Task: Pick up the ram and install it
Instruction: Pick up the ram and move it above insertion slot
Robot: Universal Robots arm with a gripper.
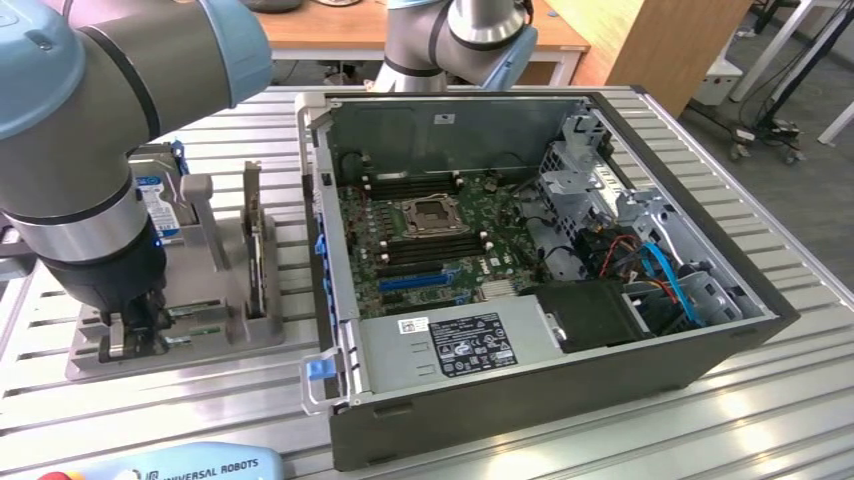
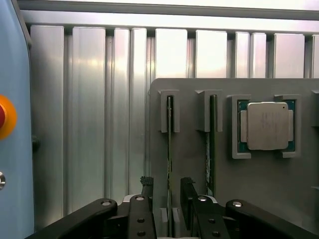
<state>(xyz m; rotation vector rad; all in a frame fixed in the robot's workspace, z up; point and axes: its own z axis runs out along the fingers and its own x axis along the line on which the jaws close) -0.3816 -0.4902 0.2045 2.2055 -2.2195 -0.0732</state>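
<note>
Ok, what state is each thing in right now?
ram stick: standing on edge in the holder, not gripped
gripper: open, straddling the ram stick
second ram stick: on edge in the next slot
processor: lying flat in its pocket
computer case: on its side, open

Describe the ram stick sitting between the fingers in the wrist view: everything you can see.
The ram shows edge-on: a thin, dark, green-tinged strip standing on its long edge in a slot of the grey holder plate. A grey bracket clasps its far end. The open fingers straddle its near end with a gap on each side, apparently not touching it.
</note>
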